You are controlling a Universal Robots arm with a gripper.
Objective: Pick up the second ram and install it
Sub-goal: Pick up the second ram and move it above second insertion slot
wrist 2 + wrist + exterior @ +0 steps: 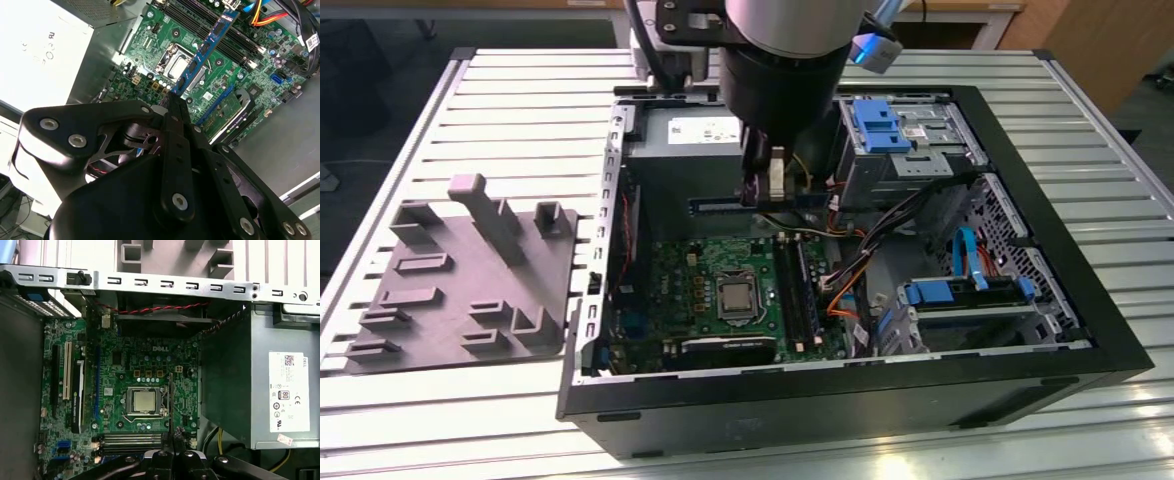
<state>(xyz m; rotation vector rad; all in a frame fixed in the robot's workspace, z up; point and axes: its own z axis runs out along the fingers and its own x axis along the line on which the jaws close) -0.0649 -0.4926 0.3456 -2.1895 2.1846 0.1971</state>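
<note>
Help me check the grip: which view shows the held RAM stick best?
The second wrist view: the second ram shows its blue face lengthwise, running out from the gripper. The exterior view shows it partly behind the arm; the first wrist view, edge-on.

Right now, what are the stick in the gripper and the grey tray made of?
The second ram looks like blue circuit board, matte, carrying black chips. The grey tray looks like matte moulded plastic, judging by its dull, blocky ridges.

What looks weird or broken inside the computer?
Nothing looks broken or spilled. Only the second ram is out of place: the gripper holds it near its middle above the motherboard, not plugged in.
</note>
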